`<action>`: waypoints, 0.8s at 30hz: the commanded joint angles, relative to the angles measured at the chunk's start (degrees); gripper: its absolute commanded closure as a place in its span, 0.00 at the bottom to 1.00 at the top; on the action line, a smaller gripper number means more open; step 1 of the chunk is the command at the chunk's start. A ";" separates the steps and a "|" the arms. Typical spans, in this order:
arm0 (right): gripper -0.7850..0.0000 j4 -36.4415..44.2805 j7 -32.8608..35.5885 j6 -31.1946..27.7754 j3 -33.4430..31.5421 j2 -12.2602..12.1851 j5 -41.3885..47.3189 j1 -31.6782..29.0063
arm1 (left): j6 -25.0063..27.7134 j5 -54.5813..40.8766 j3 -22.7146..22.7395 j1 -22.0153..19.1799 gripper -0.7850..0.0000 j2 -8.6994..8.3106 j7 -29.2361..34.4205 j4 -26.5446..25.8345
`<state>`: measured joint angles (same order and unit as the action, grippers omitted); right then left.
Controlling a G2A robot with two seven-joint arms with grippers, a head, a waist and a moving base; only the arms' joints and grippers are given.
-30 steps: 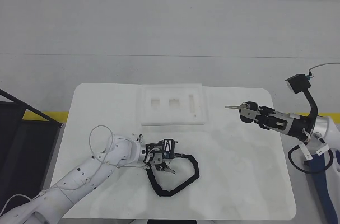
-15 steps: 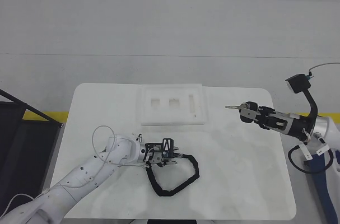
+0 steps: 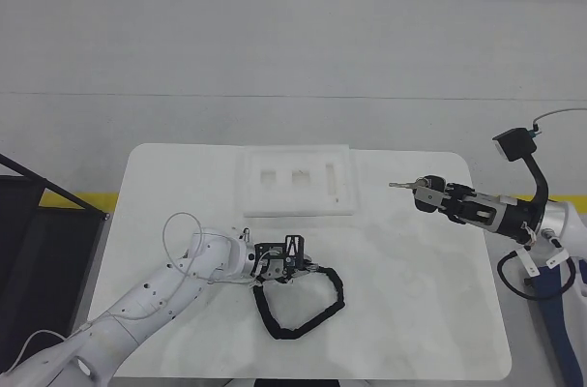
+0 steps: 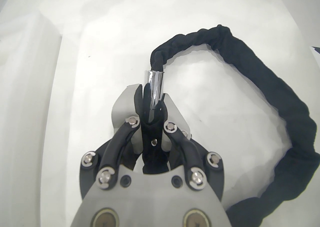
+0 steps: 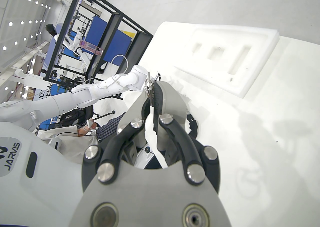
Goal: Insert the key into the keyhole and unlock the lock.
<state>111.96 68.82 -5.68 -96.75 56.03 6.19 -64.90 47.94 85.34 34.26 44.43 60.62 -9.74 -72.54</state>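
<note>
Showing three bare white recesses, tray [image 3: 295, 180] sits at table [image 3: 419, 310] rear. On the lock [image 3: 336, 295], a black-sleeved loop at front centre, left gripper [image 4: 151, 93] jaws pinch tight around chrome end [image 4: 154, 79]. Jaws of right gripper [image 3: 416, 186] closed on key [image 3: 400, 184], right of tray, well apart from lock. Keyhole not discernible. Right wrist view shows key edge-on at pad tips; top view shows its blade.

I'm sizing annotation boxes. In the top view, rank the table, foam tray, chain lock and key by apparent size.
Largest to smallest:
table
foam tray
chain lock, its loop outline slightly smaller than the tray
key, clearly smallest, though held above the table
</note>
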 commanded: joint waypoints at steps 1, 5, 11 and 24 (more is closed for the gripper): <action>1.00 0.00 0.00 0.00 0.00 0.00 0.00 0.00 | 0.37 0.00 0.32 -0.16 1.00 0.07 -0.28 -0.16; 1.00 0.00 0.00 0.00 0.00 0.00 0.00 0.00 | 1.43 1.15 1.20 -0.21 1.00 -0.15 -1.23 -1.95; 1.00 0.00 0.00 0.00 0.00 0.00 0.00 0.00 | 2.72 0.67 4.80 0.78 1.00 -1.25 -6.01 -6.16; 1.00 0.88 8.51 8.93 2.69 -1.23 1.22 0.16 | 3.08 -1.37 11.94 4.03 1.00 -2.99 -14.81 -14.64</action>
<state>112.64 76.73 2.47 -94.04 54.91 7.08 -64.77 51.27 84.08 46.00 48.32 57.61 -23.50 -86.74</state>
